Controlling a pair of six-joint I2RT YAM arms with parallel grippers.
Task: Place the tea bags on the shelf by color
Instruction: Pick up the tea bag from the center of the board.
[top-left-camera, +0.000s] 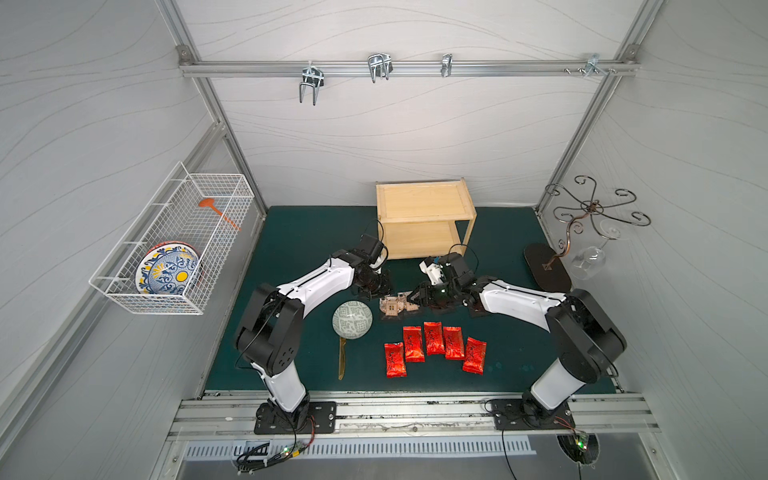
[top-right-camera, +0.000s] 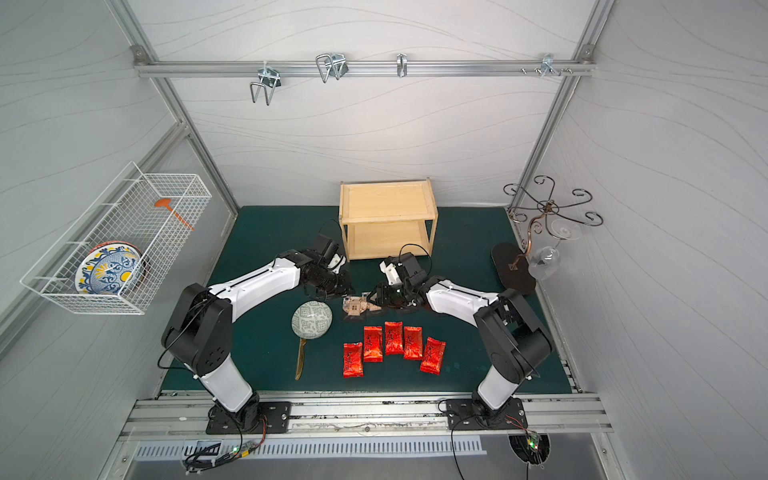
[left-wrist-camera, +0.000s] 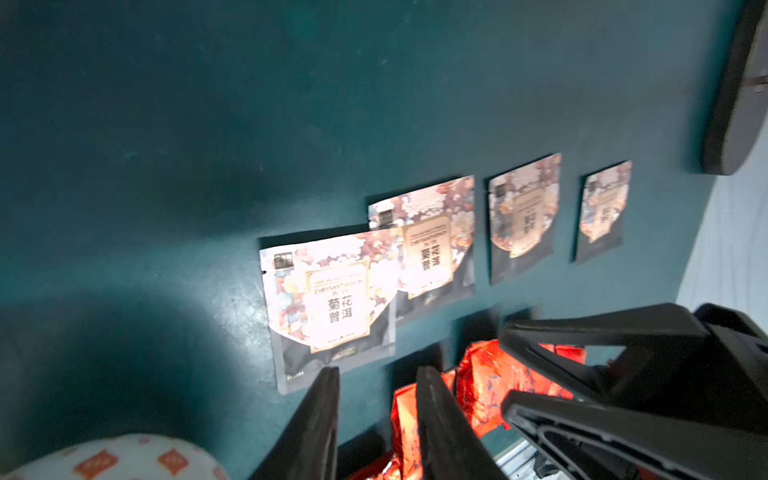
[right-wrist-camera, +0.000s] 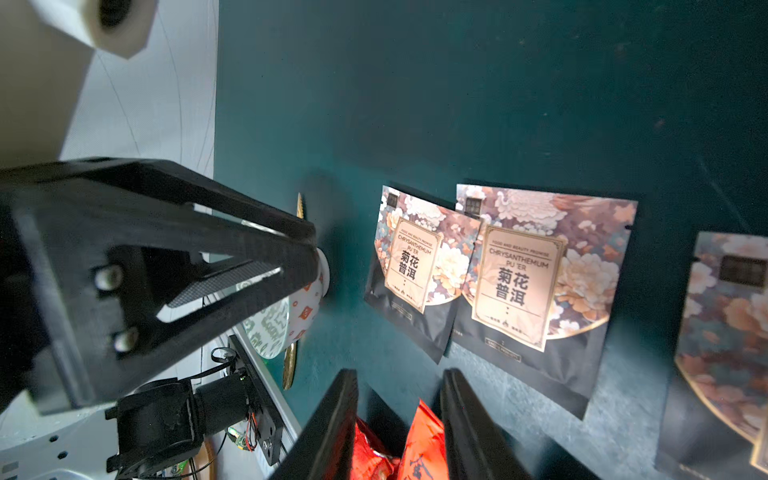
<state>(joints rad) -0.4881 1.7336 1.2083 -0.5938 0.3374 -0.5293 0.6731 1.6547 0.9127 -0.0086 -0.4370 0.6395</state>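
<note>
Count: five red sachets (top-left-camera: 434, 337) in a row on the mat (top-left-camera: 316, 232); four beige packets (left-wrist-camera: 332, 299) between sachets and shelf (top-left-camera: 424, 203), two overlapping; the left wrist view shows all four; both top views show a cluster part-hidden by arms. Left gripper (left-wrist-camera: 379, 372), right gripper (right-wrist-camera: 400, 374): jaws part open, gripping nothing.

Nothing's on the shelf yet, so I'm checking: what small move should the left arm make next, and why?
Probably nudge the left gripper onto the nearest beige packet and close. Its jaws stand apart, empty, just beside that packet's edge, and no packet shows on the shelf.
</note>
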